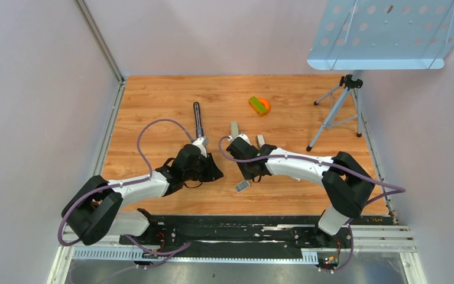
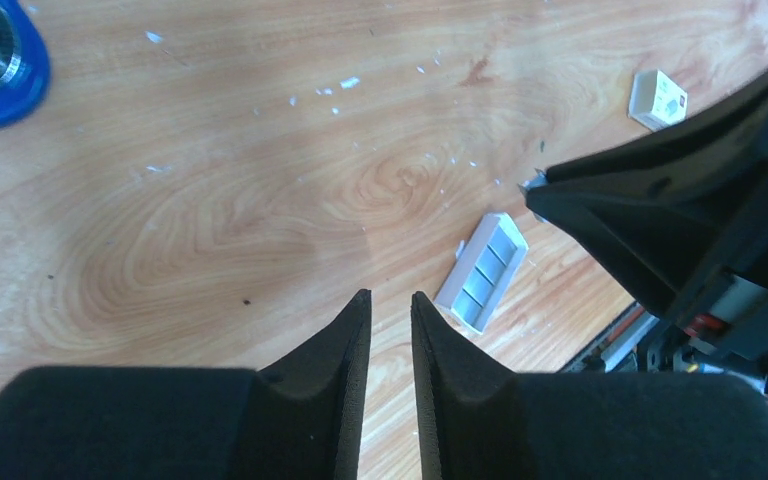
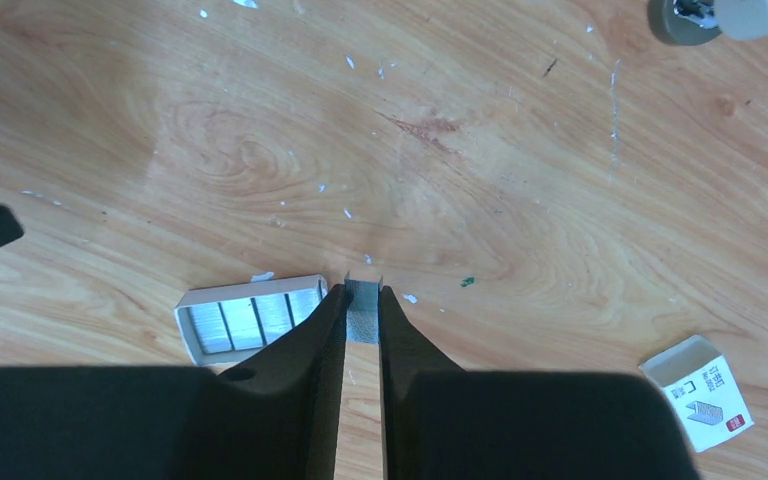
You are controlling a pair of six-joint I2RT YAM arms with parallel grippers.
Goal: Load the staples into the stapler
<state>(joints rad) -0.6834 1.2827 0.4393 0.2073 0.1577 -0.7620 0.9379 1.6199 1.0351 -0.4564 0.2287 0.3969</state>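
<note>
My right gripper is shut on a small silvery strip of staples, pinched at the fingertips just above the wood. Right beside it on the left lies a white tray holding several more staple strips; this tray also shows ahead and right of my left gripper. The left jaws stand a narrow slit apart with nothing between them. In the top view the black stapler lies on the table, beyond the left gripper. The right gripper hangs beside the tray, hiding the held strip.
A small white staple box lies right of the right fingers, and the same box sits beyond the tray. An orange and green object lies at the back. A tripod stands at the right. Small white scraps dot the wood.
</note>
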